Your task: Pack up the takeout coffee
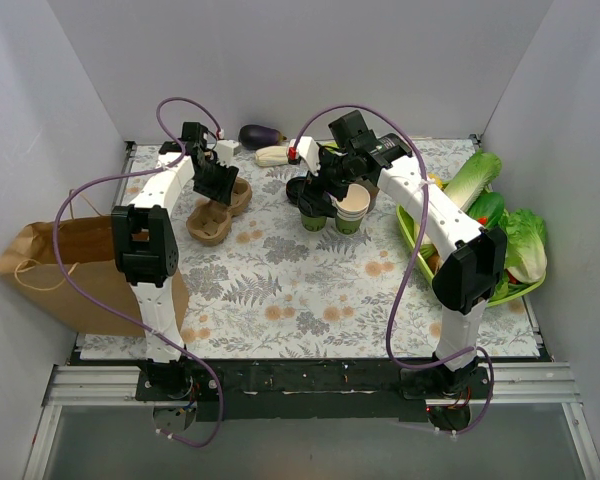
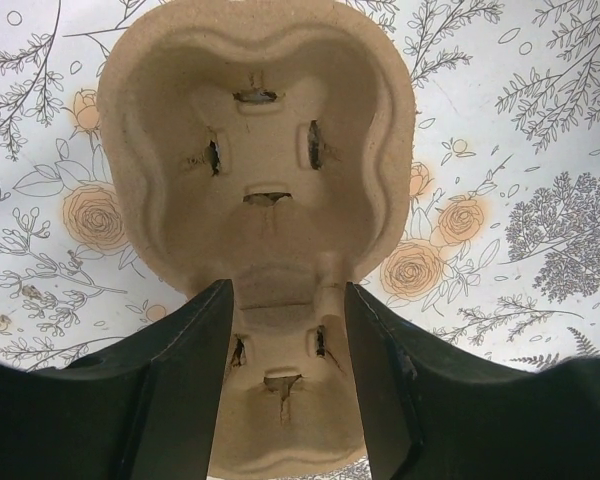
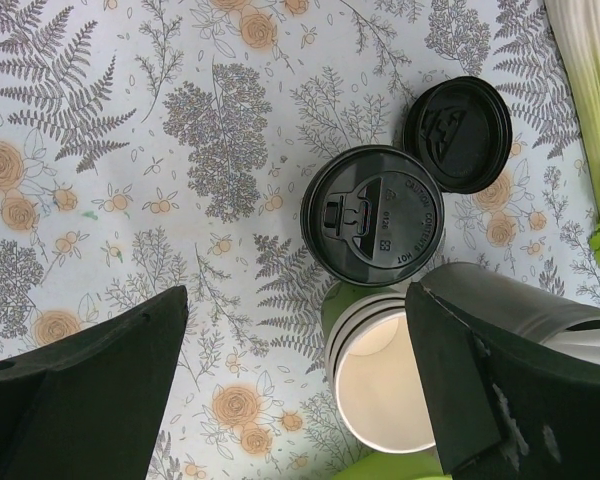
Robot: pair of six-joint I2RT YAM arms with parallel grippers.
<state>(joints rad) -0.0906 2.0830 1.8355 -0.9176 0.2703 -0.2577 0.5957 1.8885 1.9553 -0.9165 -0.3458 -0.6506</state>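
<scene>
Floral tablecloth (image 1: 310,290): left gripper (image 2: 288,300) straddles the cup carrier (image 2: 260,130), clamping unclear; right gripper (image 3: 298,300) gapes over the takeout coffee (image 3: 372,215), grasp likely next.

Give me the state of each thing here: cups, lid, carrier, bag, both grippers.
takeout coffee: upright, lid on.
cup stack: upright, lidless, top cup empty.
loose lid: flat on the table, on no cup.
cup carrier: on the table, empty.
paper bag: standing upright, open at the top.
left gripper: part open astride the carrier, grip unclear.
right gripper: open, holding nothing.
</scene>
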